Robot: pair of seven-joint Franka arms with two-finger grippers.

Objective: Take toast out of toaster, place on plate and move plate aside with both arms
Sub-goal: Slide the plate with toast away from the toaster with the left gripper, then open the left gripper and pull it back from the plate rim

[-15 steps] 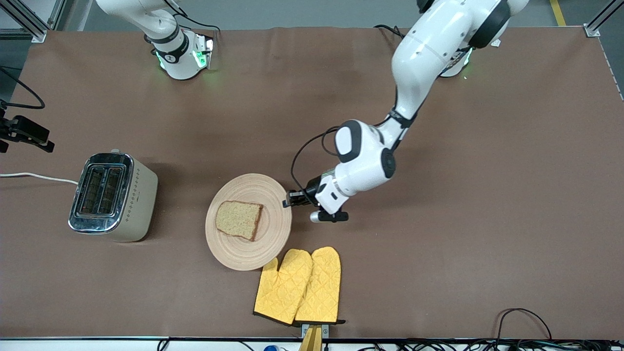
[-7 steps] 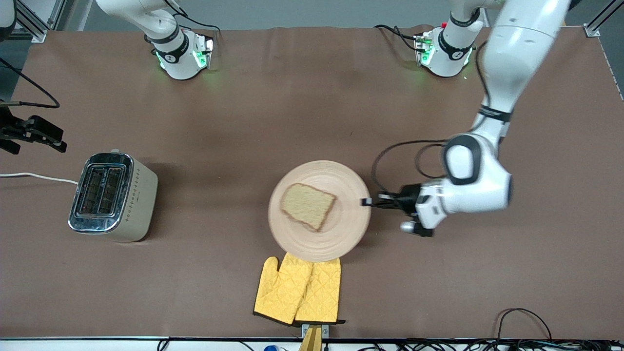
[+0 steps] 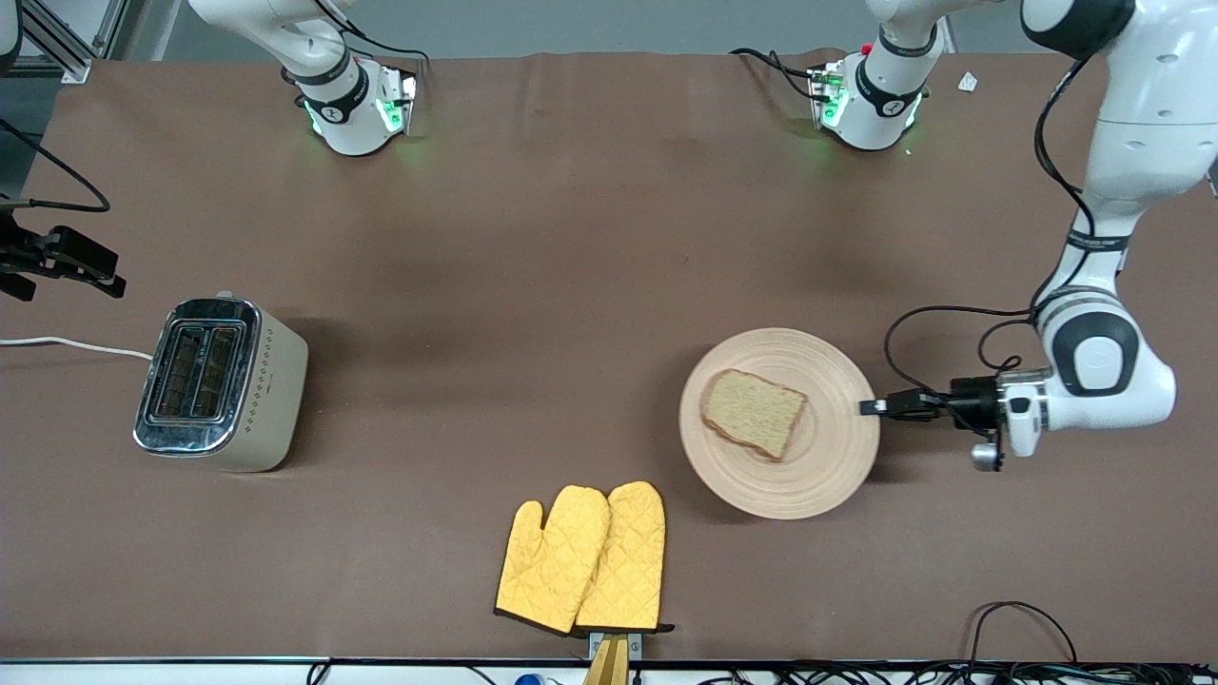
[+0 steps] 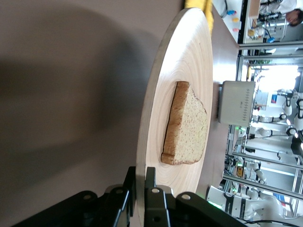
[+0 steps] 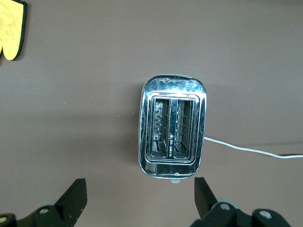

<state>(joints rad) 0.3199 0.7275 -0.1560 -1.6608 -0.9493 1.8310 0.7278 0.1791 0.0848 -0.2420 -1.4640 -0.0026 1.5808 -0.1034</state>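
The round wooden plate [image 3: 826,466] is held above the table toward the left arm's end, with the slice of brown toast [image 3: 755,413] on it. My left gripper [image 3: 869,407] is shut on the plate's rim at the edge toward the left arm's end. In the left wrist view the plate [image 4: 191,56] carries the toast [image 4: 188,126], and my gripper [image 4: 140,177] pinches the rim between its two fingers. My right gripper [image 5: 140,194] is open and empty, high over the toaster [image 5: 173,125]; in the front view only part of it [image 3: 57,259] shows at the picture's edge.
The silver toaster [image 3: 221,382] stands toward the right arm's end, its slots empty, with a white cord [image 3: 67,344]. Two yellow oven mitts [image 3: 585,558] lie near the table's front edge, nearer to the front camera than the plate. A brown mat [image 3: 533,238] covers the table.
My left gripper has carried the plate with the toast from beside the mitts toward the left arm's end. The right gripper has barely moved.
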